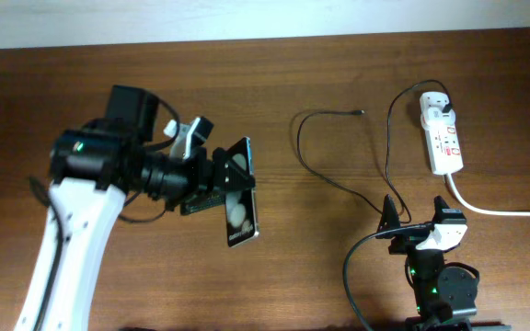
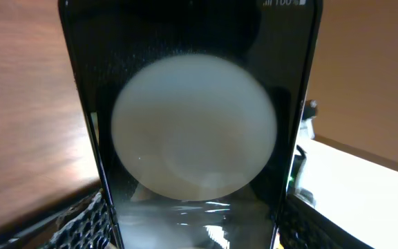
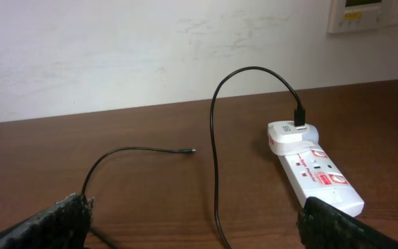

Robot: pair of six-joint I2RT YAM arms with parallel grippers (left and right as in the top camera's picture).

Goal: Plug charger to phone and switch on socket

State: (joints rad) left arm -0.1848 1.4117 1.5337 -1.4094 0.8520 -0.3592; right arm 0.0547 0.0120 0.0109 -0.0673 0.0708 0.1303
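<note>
Left jaws had the slick phone (image 1: 239, 195) clamped above the worktop (image 1: 339, 55), right jaws gaped empty — floppy charger tip (image 1: 361, 113) lay at its 11 o'clock, probably best pinched behind the connector.

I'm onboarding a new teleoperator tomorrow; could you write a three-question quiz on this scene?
1. Multiple choice: which gripper holds the phone? A left; B right; C neither.
2. True or false: the charger tip lies loose on the table, apart from the phone.
3. Fill in: the white plug adapter sits in the ___.
Key: 1 A, the left gripper is shut on it; 2 true; 3 socket.
</note>
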